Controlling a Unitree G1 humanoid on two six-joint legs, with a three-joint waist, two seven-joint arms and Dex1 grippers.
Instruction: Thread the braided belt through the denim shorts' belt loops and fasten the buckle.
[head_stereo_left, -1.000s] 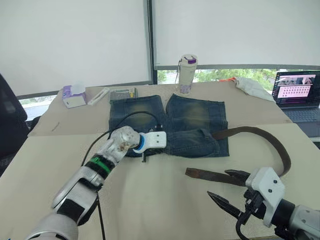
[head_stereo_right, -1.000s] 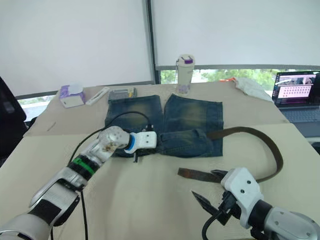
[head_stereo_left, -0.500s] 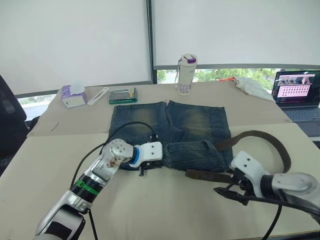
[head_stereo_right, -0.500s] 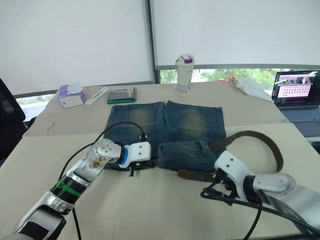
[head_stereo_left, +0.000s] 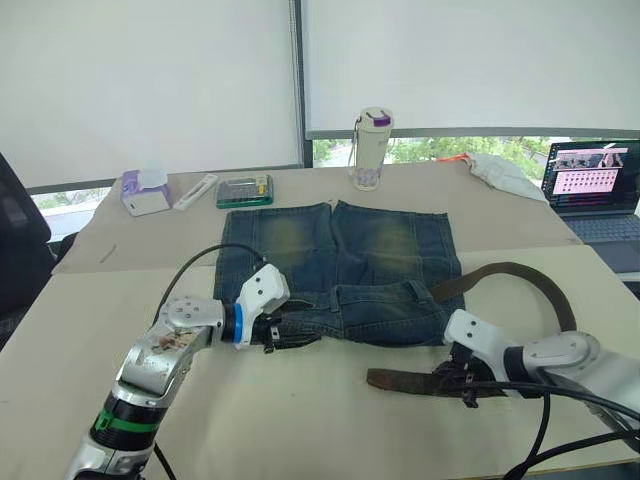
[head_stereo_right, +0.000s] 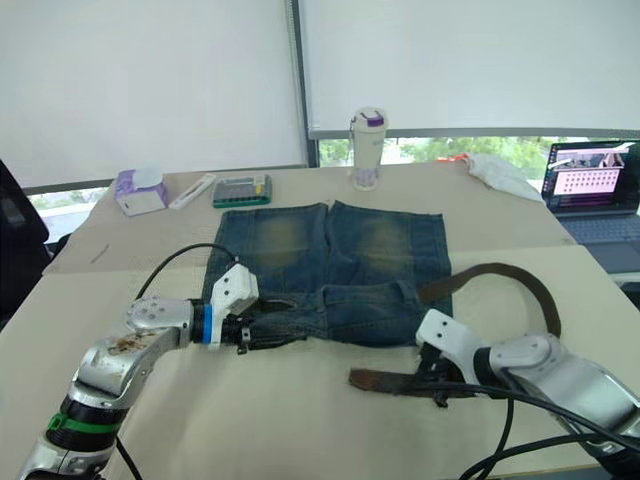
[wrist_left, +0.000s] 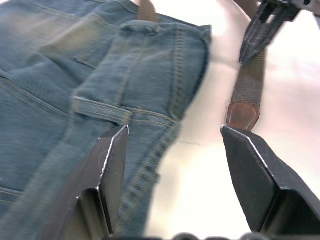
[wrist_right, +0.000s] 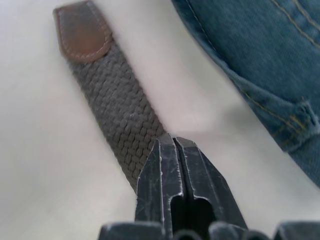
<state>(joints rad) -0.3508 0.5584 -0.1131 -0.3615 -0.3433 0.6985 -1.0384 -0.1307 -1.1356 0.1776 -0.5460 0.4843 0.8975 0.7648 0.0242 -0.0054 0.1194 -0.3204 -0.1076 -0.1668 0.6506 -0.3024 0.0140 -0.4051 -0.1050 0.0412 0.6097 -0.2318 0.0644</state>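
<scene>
Poised over the braided belt (wrist_right: 122, 132) near its leather tip with my right gripper (wrist_right: 176, 145), fingers closed, I keep the left gripper (wrist_left: 172, 132) part open over the denim shorts (head_stereo_left: 340, 262)' waistband; threading barely begun, buckle unfastened.

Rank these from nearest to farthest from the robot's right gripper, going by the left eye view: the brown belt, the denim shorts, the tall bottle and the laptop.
1. braided belt: under the right gripper, at the table's near edge.
2. denim shorts: just beyond, mid-table.
3. laptop: far right edge.
4. bottle: back of the table, by the window.
</scene>
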